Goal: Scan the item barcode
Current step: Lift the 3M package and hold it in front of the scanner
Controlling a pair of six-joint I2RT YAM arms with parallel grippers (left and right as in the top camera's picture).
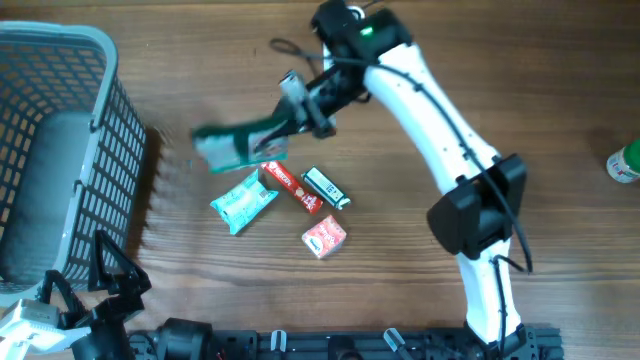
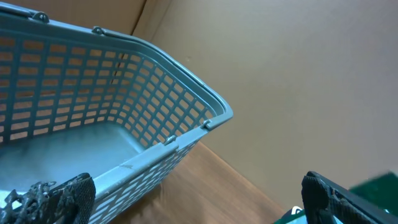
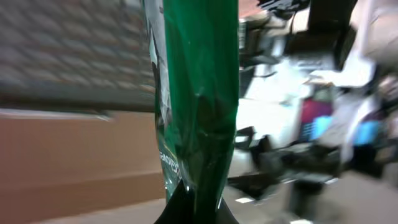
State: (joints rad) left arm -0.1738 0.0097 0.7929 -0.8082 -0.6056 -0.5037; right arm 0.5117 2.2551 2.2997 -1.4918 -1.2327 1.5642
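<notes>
The right tool is clamped on a green packet, its fingers pressed together on one edge of the wrapper. In the overhead view the packet shows as a blurred green and pale smear sticking out to the left of the tool, above the middle of the table and just past the other goods. The right wrist view shows the same green packet edge-on, running from the fingers up through the frame, with white print on its glossy film too smeared to read; no barcode can be made out. Below it on the table lie a teal packet, a red packet, a small white box touching the red one, and a red and white box slightly apart. A grey basket stands at the left edge of the table. The left tool is held high beside the basket with its fingers spread wide apart and nothing between them. A green and white object lies at the far right edge.
</notes>
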